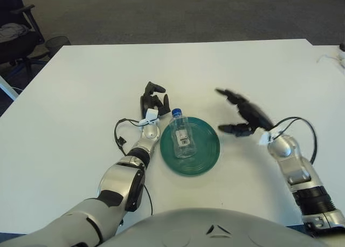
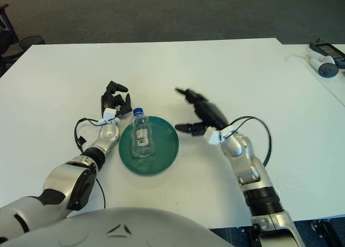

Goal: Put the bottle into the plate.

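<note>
A clear plastic bottle (image 1: pixel 181 135) with a blue cap lies on its side in the green plate (image 1: pixel 205 155) at the middle of the white table; its cap points to the far left rim. My left hand (image 1: pixel 153 102) shows just left of the bottle's cap, fingers relaxed and holding nothing. My right hand (image 1: pixel 240 113) is right of the plate, a little above the table, fingers spread and empty. Neither hand touches the bottle.
The white table (image 1: pixel 81 85) runs wide on all sides. A black chair (image 1: pixel 16 34) and a dark bin (image 1: pixel 56 42) stand past its far left corner. Small white devices with a cable (image 2: pixel 323 63) lie on a neighbouring table at the far right.
</note>
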Robot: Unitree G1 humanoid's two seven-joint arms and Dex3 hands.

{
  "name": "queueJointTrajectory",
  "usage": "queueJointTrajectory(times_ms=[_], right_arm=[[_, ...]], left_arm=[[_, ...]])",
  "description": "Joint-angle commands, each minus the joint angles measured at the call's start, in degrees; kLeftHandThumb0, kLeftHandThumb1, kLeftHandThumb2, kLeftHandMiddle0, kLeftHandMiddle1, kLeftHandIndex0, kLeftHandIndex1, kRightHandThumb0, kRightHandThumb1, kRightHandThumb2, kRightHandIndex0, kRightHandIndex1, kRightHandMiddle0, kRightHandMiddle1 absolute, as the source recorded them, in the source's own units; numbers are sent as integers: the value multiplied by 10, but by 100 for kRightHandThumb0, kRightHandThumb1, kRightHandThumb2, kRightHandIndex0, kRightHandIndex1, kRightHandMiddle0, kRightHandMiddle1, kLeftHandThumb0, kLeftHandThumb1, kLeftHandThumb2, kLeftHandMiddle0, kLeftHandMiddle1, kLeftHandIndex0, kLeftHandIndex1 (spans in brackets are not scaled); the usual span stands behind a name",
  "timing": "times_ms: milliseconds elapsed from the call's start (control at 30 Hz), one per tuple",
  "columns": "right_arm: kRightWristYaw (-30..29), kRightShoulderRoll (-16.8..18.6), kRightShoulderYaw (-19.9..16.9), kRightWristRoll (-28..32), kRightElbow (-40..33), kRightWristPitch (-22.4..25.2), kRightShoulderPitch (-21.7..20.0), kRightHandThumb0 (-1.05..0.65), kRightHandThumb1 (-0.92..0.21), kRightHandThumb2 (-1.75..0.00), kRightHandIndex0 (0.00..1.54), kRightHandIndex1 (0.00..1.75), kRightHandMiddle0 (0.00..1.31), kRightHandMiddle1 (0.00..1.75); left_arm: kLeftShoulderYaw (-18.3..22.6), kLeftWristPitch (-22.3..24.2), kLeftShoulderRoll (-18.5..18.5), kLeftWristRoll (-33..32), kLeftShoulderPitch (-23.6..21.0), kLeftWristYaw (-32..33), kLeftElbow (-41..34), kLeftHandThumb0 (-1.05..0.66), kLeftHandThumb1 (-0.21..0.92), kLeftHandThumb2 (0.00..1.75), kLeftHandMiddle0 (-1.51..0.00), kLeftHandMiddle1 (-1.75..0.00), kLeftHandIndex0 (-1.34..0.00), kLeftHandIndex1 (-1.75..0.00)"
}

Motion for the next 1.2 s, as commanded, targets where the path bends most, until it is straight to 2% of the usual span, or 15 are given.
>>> queueJointTrajectory(times_ms=[0,200,1133,1167], right_arm=[[-31,26,-10,15,18,-20,-10,-88,-92,-24,22,6,0,68],[-39,28,-9,13,23,-27,-11,-87,-92,-22,24,6,0,72],[-37,33,-11,10,-7,-25,12,-86,-92,-22,24,5,0,73],[-47,59,-9,32,32,-29,21,-86,-92,-22,24,5,0,73]], left_arm=[[2,5,6,-4,17,-5,14,-46,37,124,-115,-175,-57,-175],[3,1,6,-5,19,-7,13,-46,36,125,-115,-175,-57,-175],[-10,-15,8,10,39,8,-6,-47,34,128,-119,-175,-59,-175],[-14,-19,7,13,45,10,-14,-47,34,128,-119,-175,-59,-175]])
